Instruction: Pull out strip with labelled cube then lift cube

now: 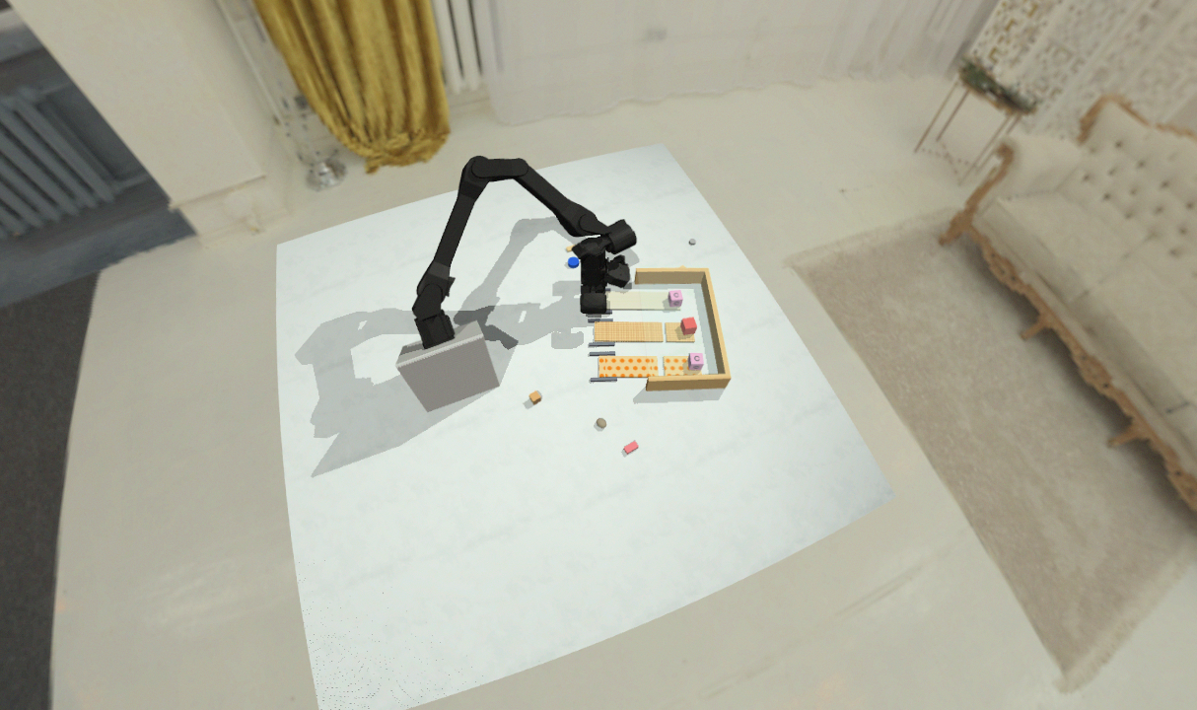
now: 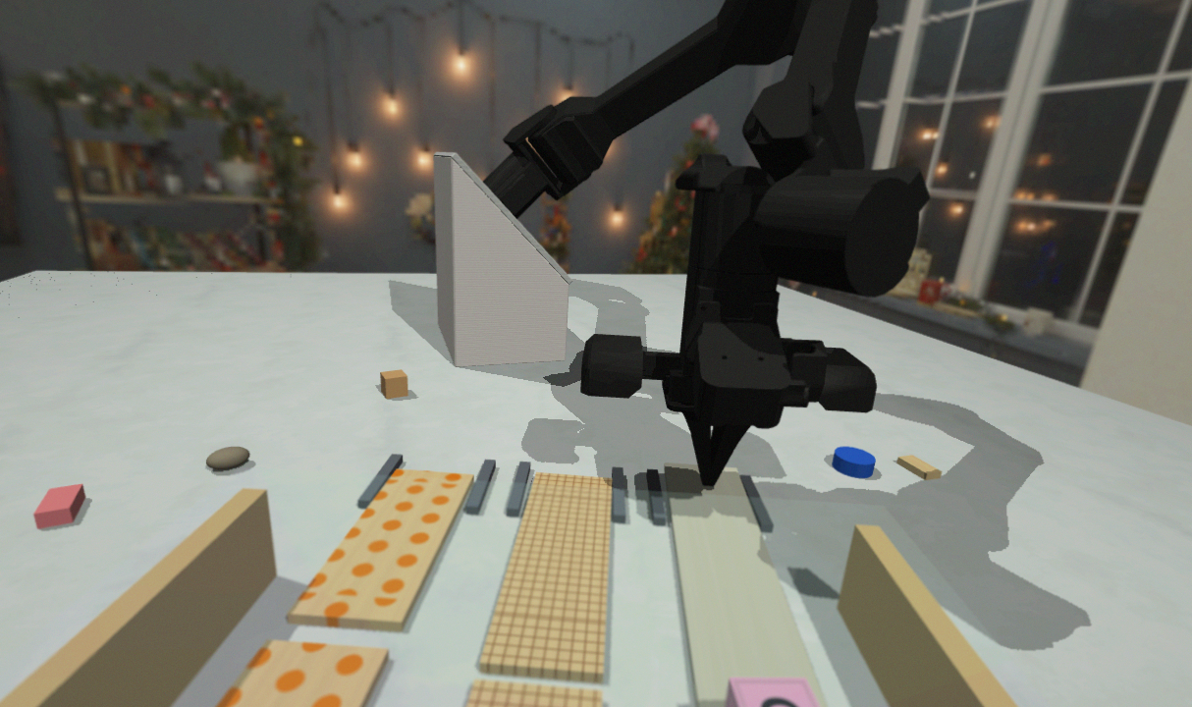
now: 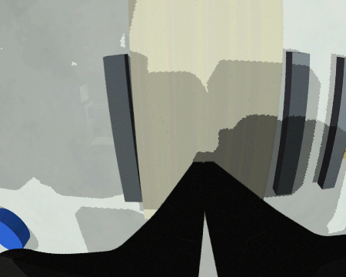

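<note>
The plain cream strip [image 1: 642, 301] [image 2: 728, 580] [image 3: 207, 35] shows no gap and lies between two dark rails. A pink cube [image 1: 674, 298] [image 2: 772, 691] with a letter on top stands on its far end. The checked strip [image 1: 627, 331] [image 2: 552, 571] has a gap, with a red cube [image 1: 688, 325] on its far piece. The orange-dotted strip [image 1: 626, 366] [image 2: 389, 545] also has a gap, and another lettered pink cube [image 1: 695, 360] stands on its far piece. My gripper [image 2: 709, 483] [image 3: 202, 171] is shut and empty, its tips pointing down at the cream strip's near end, touching or just above it.
A wooden frame [image 1: 717, 326] [image 2: 921, 606] surrounds the far ends on three sides. Dark rails [image 2: 657, 496] [image 3: 122, 127] flank the near ends. A blue disc [image 1: 573, 261] [image 2: 853, 462] [image 3: 8, 228], a tan block [image 2: 919, 465], an orange cube [image 1: 534, 396], a stone [image 1: 600, 423] and a red block [image 1: 630, 448] lie outside.
</note>
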Action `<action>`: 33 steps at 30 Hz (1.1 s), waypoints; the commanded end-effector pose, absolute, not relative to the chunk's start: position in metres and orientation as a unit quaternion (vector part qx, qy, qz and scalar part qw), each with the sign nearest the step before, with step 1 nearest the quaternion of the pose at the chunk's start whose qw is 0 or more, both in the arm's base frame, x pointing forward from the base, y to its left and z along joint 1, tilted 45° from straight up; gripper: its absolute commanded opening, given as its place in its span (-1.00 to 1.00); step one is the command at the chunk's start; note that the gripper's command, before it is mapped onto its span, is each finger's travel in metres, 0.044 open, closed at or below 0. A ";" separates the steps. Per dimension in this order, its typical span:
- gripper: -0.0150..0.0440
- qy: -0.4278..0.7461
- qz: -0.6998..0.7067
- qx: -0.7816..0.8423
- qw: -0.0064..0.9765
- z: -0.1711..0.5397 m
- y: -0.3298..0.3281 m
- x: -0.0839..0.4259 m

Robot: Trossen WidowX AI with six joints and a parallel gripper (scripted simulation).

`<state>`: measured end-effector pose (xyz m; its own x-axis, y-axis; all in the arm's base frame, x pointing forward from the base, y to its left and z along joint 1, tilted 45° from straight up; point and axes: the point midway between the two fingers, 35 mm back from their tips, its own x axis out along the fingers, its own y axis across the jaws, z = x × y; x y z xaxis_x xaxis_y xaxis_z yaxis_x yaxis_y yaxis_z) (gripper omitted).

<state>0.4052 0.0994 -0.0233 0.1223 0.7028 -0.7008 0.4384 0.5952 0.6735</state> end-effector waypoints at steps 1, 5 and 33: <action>-0.49 0.661 0.109 0.434 0.603 -0.024 0.107 0.394; -0.49 0.661 0.109 0.434 0.603 -0.023 0.110 0.389; -0.49 0.662 0.108 0.434 0.602 -0.014 0.125 0.351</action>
<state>0.3621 0.1174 -0.0126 0.1248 0.7028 -0.7004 0.4401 0.5934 0.6739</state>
